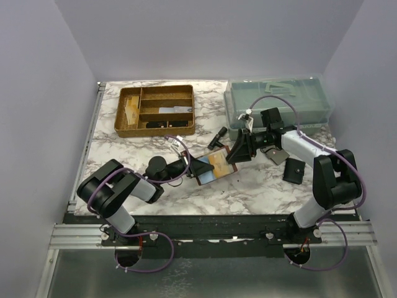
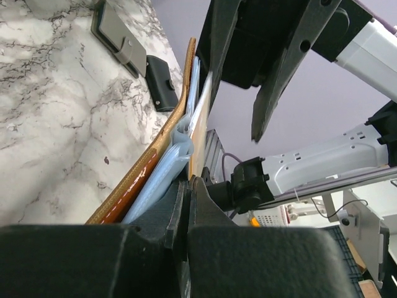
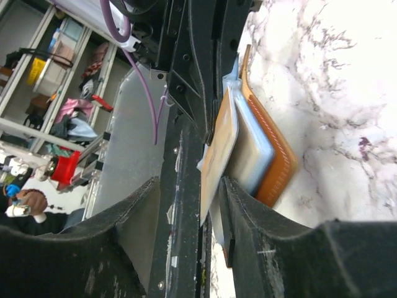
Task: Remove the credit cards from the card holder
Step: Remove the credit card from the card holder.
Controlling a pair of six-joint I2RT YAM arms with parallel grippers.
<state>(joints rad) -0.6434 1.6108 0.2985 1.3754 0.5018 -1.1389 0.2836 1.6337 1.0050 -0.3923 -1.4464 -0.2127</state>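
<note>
The marble table (image 1: pixel 260 186) carries, at its far right, a clear plastic box (image 1: pixel 279 99) and, at its far left, a gold-brown divided tray (image 1: pixel 156 131). The 2 arms reach inward from the near edge and meet at the middle of the table. There the reddish-brown card holder (image 1: pixel 214 166) is held between them, open and tilted, with its leather back turned toward the marble. The left gripper (image 1: pixel 197 166) has its fingers pressed together on the left end of the card holder, where the pockets are. The right gripper (image 1: pixel 239 148) is at the other end with its fingers apart, and the free edge of a tan credit card (image 3: pixel 218 155) stands in the gap between them. The holder's soft light blue pockets lie between this tan card and the leather. To the right of the right gripper a grey flat piece (image 1: pixel 277 155) and a small black pouch (image 1: pixel 294 171) lie on the table, just beside each other.
</note>
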